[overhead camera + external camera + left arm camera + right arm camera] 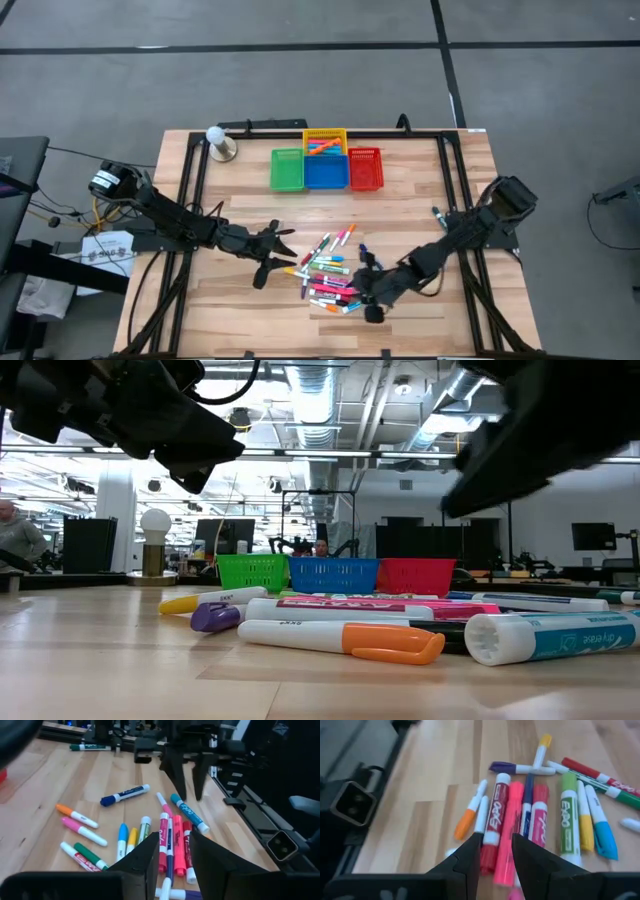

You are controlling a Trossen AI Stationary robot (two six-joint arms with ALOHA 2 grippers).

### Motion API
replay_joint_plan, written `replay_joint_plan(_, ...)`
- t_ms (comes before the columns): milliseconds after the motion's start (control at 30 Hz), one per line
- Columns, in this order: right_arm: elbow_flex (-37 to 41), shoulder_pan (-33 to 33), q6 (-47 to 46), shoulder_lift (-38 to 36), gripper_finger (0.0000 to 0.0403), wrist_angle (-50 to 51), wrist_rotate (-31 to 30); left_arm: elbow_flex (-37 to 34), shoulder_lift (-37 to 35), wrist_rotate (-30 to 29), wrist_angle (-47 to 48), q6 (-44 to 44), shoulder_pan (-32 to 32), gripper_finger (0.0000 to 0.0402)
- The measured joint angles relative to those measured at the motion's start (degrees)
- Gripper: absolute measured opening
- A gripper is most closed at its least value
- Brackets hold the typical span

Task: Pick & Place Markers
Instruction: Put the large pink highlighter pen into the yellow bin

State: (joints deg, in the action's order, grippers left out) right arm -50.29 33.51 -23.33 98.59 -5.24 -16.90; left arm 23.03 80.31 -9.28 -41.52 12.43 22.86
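Jaws parted and empty on the left gripper [272, 250], which hovers at the pile's left edge; the markers [330, 272] lie just ahead of its tips. The right gripper [368, 290], also parted with nothing between, hangs over the pile's right edge and looks nearer. A pink marker [507, 840] lies directly ahead of its jaws, long axis running along their reach. The baskets [326, 168] sit well beyond both.

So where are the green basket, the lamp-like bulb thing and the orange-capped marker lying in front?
green basket [287, 170]: high view, its mesh floor.
bulb on brass base [155, 523]: low view, the white globe.
orange-capped marker [392, 644]: low view, its orange cap.
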Motion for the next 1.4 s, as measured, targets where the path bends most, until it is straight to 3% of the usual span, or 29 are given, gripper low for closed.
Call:
replay_joint_plan(167,-10.0,-2.8,0.0,2.1,0.0102,16.7,3.7,0.0,0.0,-1.7,0.0,-0.1,-0.1,0.0106)
replay_joint_plan(267,-13.7,-3.8,1.5,3.7,0.0102,21.2,7.6,0.0,0.0,-2.2,0.0,-0.4,-0.1,0.0106)
replay_joint_plan(533,-14.9,-6.2,3.9,7.7,0.0102,21.5,9.9,0.0,0.0,-2.3,0.0,-0.5,-0.1,0.0106)
replay_joint_plan(1400,-14.7,-6.4,5.7,7.7,0.0102,18.9,9.4,0.0,0.0,-2.3,2.3,-0.6,-0.1,0.0106)
